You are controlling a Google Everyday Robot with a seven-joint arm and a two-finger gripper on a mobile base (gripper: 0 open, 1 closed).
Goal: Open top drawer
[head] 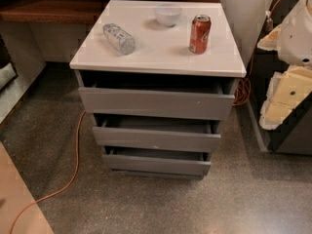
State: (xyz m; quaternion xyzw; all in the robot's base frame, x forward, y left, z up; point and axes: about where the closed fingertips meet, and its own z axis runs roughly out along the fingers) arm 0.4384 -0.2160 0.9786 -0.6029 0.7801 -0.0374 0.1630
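The top drawer [156, 104] is the widest of three gray handleless drawers in a cabinet under a white top [161, 52]. Its front stands a little out from the cabinet, with a dark gap showing behind it. The two narrower drawers below, the middle one [156, 139] and the bottom one [156, 165], also stand slightly out. My arm, white and cream, is at the right edge of the view. My gripper [282, 99] hangs there, to the right of the cabinet, higher than its white top and well apart from it.
On the white top lie a clear plastic bottle [119, 38] on its side, a white bowl [168, 15] and an upright red soda can [200, 33]. An orange cable [74, 165] runs over the speckled floor on the left. A wooden counter [48, 9] is at the back left.
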